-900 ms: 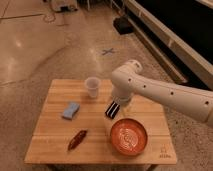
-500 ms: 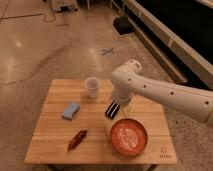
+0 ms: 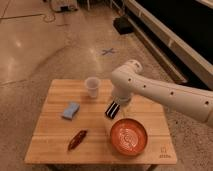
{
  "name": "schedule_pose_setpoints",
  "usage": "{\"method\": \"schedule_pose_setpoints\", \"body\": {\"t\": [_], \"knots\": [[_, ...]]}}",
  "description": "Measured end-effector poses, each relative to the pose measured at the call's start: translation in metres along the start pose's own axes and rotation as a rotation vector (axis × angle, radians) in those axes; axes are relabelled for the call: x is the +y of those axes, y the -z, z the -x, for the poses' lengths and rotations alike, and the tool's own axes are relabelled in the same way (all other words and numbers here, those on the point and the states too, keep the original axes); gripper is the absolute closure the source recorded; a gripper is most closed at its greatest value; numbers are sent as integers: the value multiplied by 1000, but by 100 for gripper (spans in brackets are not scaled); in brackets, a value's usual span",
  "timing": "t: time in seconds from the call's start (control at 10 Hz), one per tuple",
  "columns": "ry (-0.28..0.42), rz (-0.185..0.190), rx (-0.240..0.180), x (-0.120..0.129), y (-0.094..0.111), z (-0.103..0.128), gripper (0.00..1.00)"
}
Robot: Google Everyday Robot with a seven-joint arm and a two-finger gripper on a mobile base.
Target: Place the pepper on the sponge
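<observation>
The pepper (image 3: 77, 139), slender and dark red-brown, lies on the wooden table (image 3: 55, 125) near its front left. Further back on the left rests the light blue sponge (image 3: 71, 110), apart from the pepper. My gripper (image 3: 112, 111) hangs from the white arm (image 3: 150, 92) over the table's middle, just behind the orange-red bowl's rim and to the right of both pepper and sponge. Its dark striped fingers (image 3: 114, 110) point down and hold nothing.
An orange-red bowl (image 3: 129, 136) sits at the front right of the table. A clear plastic cup (image 3: 92, 87) stands upright at the back centre. Beyond the table is polished floor with a blue cross mark (image 3: 107, 51) and a dark counter along the right.
</observation>
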State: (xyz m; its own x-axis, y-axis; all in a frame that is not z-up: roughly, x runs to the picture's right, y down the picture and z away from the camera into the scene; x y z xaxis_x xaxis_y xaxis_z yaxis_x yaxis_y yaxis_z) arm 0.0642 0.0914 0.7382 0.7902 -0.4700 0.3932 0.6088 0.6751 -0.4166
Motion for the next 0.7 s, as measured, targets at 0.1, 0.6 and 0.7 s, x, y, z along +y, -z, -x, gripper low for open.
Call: {"method": "schedule_pose_setpoints", "body": {"t": [0.1,0.6,0.7], "knots": [[0,0,0,0,0,0,27],[0,1,0,0,0,0,27],[17,8,1,0,-3,7,27]]}}
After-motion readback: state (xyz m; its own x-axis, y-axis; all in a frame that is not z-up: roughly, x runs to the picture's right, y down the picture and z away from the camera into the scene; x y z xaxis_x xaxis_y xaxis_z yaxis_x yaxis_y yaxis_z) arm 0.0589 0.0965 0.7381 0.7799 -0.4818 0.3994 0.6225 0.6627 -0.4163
